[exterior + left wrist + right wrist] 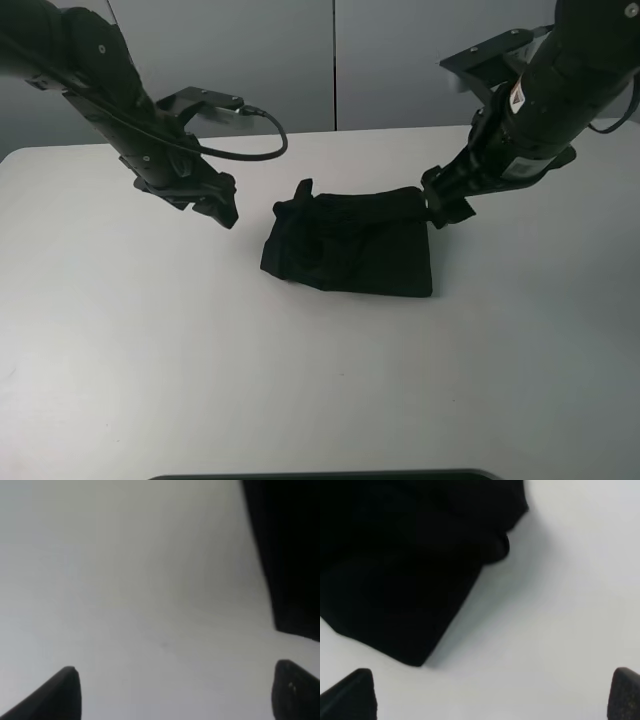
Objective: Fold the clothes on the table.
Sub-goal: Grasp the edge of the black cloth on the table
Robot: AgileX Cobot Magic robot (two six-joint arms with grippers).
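Lying near the middle of the large white smooth-topped table, a little toward 12 o'clock in the high view, the black cotton T-shirt is folded into a compact, roughly rectangular bundle. Its edge at 3 o'clock is straight and its corner at 5 o'clock is neat. The side at 9 o'clock is rumpled, with a small flap of cloth poking out at 11 o'clock. The cloth shows only as plain black from every camera.

At 2 o'clock from the bundle, just beside its far corner, hangs the right gripper. From above, I cannot tell whether it touches the cloth. The right wrist camera shows this gripper with its jaws spread wide and only bare table between them; the shirt lies ahead of the fingertips, apart from them.

At 10 o'clock from the bundle, with a clear strip of table between, the left gripper is low over the surface. Its own camera shows the left gripper with jaws wide apart and nothing in them, and the shirt as a dark mass off to one side.

A black cable loops from the left arm. Beyond the table, at 12 o'clock, stand grey wall panels.
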